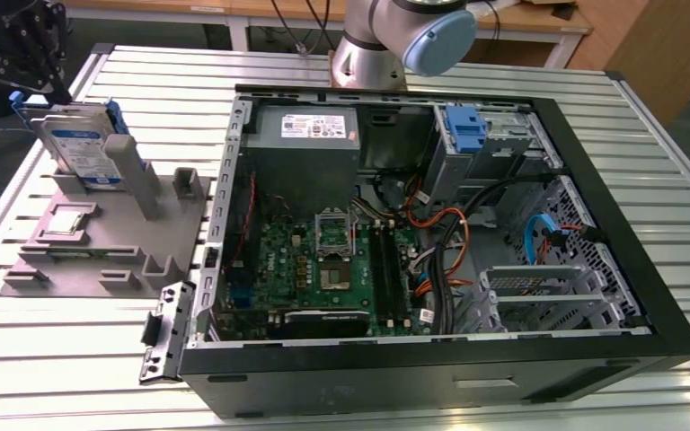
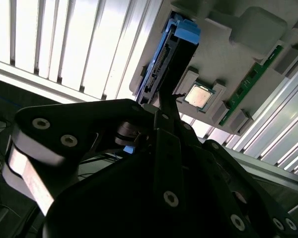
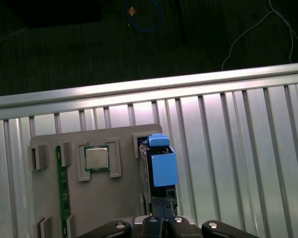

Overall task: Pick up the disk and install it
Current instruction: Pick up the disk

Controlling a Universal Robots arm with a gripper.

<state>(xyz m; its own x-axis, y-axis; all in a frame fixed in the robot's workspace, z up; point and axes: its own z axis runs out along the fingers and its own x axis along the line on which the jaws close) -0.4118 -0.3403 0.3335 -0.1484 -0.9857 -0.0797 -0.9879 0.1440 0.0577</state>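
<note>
At the exterior view's left, the gripper point(image 1: 31, 79) is seen close above the upper end of the disk point(image 1: 84, 148). The disk is stood upright on edge in a slot of the grey fixture point(image 1: 82, 260), framed by its blue carrier. The gripper is closed, or nearly so, but whether it is closed on the carrier cannot be told from any view. The pick-up is judged to be the step in hand, since the disk is seated in its slot and not yet lifted. A good hold would be taken squarely across the drive's flat faces, centred on its top edge, rather than on the blue tab point(image 3: 164, 168), which is likely to flex. A straight pull along the slot would be wanted, so that the drive is not jammed against the fixture's posts. A processor chip point(image 3: 96, 158) and a green memory stick point(image 3: 63, 188) are seated in the same fixture and should be kept clear. Further right, the open computer case point(image 1: 441, 382) is laid on its side, with the motherboard point(image 1: 321, 260) and cables exposed. Everything is carried on a ribbed aluminium table point(image 1: 632, 108). The arm's base point(image 1: 369, 54) rises behind the case, and a wooden bench point(image 1: 537, 18) stands beyond.
</note>
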